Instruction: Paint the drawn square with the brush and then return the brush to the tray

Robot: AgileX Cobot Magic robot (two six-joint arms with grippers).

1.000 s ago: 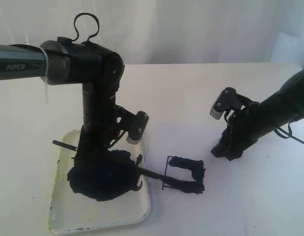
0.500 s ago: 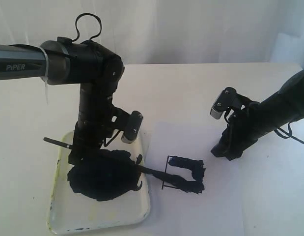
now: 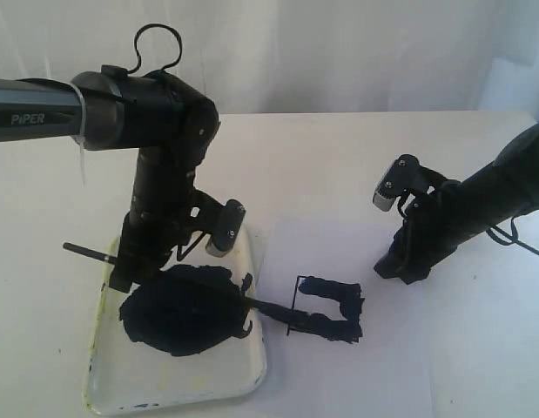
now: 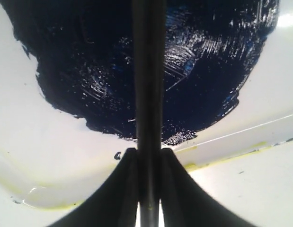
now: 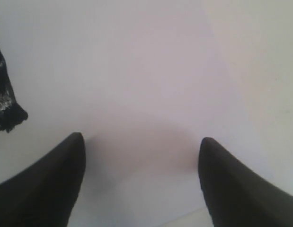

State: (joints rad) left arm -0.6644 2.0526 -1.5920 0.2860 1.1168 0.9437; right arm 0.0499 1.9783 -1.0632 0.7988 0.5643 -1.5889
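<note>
A white table (image 3: 356, 157) carries everything. At its near left lies the tray (image 3: 178, 396), shallow and white with a yellow-stained rim. Just to the right of the tray a white paper sheet (image 3: 339, 248) lies flat near the table's middle; whether the two touch cannot be told.

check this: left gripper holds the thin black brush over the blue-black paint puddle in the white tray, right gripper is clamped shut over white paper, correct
No: the right gripper is open, its fingers wide apart over white paper in the right wrist view. The left gripper holds the thin black brush over the blue-black paint puddle in the white tray.
</note>
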